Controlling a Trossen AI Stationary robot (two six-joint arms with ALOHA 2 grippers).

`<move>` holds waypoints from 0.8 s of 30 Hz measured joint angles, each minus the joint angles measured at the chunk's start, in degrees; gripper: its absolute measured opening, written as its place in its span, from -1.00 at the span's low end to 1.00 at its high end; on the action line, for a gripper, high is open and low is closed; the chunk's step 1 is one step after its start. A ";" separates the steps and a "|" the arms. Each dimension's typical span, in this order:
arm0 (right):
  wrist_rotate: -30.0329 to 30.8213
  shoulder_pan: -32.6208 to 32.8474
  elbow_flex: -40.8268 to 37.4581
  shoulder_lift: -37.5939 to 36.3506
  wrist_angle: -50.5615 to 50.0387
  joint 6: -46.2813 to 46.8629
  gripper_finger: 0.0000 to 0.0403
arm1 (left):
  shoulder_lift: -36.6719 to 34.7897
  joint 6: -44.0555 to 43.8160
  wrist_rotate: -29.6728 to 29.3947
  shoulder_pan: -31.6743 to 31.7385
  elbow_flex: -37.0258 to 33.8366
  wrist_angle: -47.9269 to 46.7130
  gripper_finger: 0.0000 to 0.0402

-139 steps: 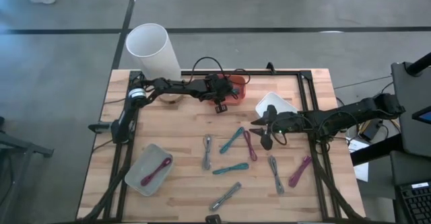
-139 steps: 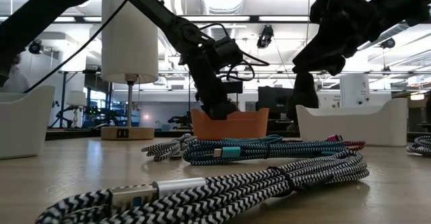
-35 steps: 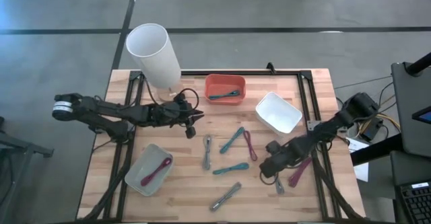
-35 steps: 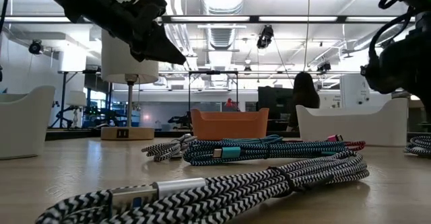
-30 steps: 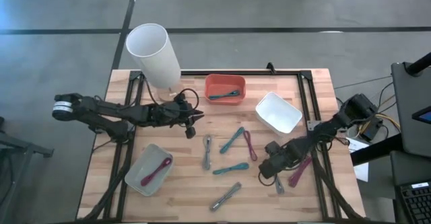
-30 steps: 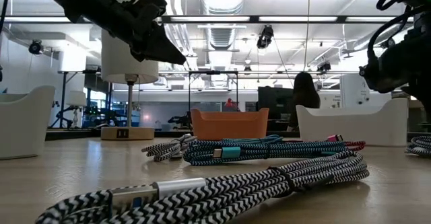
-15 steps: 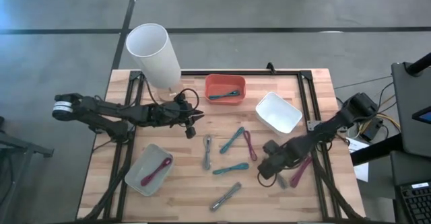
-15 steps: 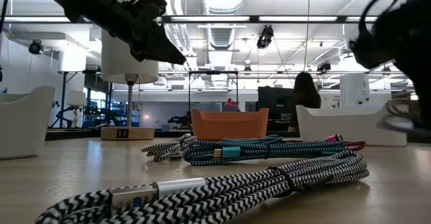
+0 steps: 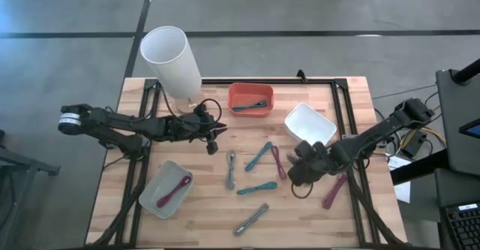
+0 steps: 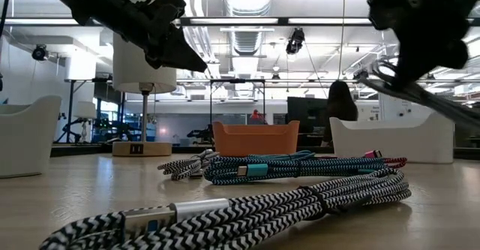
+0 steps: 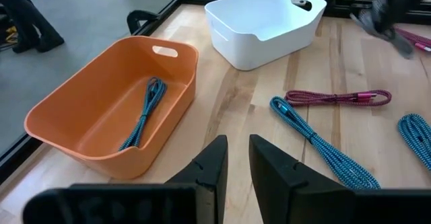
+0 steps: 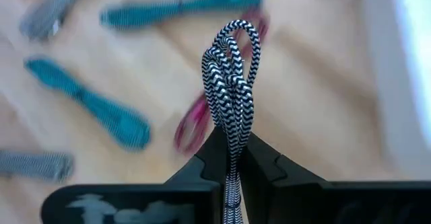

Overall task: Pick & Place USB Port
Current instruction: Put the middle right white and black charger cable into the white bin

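My right gripper (image 9: 303, 167) hangs over the table's right half, just in front of the white bin (image 9: 307, 126). It is shut on a black-and-white braided USB cable (image 12: 232, 69), which also shows high in the low view (image 10: 427, 96). My left gripper (image 9: 218, 134) hovers left of centre, in front of the orange bin (image 9: 250, 100). Its fingers (image 11: 238, 160) stand a narrow gap apart with nothing between them. A teal cable (image 11: 141, 113) lies in the orange bin. My right gripper pinches the coiled cable's bundle of several strands (image 12: 233, 146) between its two fingers. The fingers slant down from above. The looped end (image 12: 232, 39) sticks out past the fingertips. The cable is lifted clear of the table, one part trailing below the gripper (image 9: 301, 190).
Loose cables lie mid-table: grey (image 9: 231, 169), teal (image 9: 259, 156), magenta (image 9: 278, 161), teal (image 9: 256, 188), black-and-white (image 9: 250, 219) and magenta (image 9: 334, 191). A grey bin (image 9: 148, 197) with a magenta cable stands near left. A tall white cylinder (image 9: 171, 58) stands far left.
My right gripper has shut on the black-and-white cable that lay at the near right. It has risen and gone toward the far edge and the white bin, turning as it went. The cable has come up clear of the table.
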 joint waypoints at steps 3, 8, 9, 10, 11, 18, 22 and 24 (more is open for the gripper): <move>3.50 -2.32 0.00 -1.99 -0.11 -4.92 -0.91 | 0.00 0.00 0.00 0.00 0.00 0.04 -0.66; 5.93 -7.51 0.00 -4.40 -0.17 -13.34 -0.91 | 0.00 0.08 0.00 0.00 0.00 0.04 -0.66; 5.98 -8.71 0.00 -4.71 -0.19 -15.13 -0.91 | 0.00 0.20 0.00 0.00 0.00 0.04 -0.66; 6.00 -9.84 0.00 -4.98 -0.23 -16.77 -0.91 | 0.00 0.20 0.00 0.00 0.00 0.04 -0.66; 6.00 -10.99 0.00 -5.12 -0.24 -18.34 -0.91 | 0.00 0.20 0.00 0.00 0.00 0.04 -0.66; 5.95 -17.64 0.00 -5.45 -0.39 -27.06 -0.91 | 0.00 0.22 0.00 0.00 0.00 0.04 -0.66; 6.03 -20.46 0.00 -6.06 -0.37 -30.86 -0.91 | 0.00 0.22 0.00 0.00 0.00 0.04 -0.66; 7.06 -21.58 0.00 -6.65 -0.37 -32.23 -0.91 | 0.00 0.22 0.00 0.00 0.00 0.02 -0.66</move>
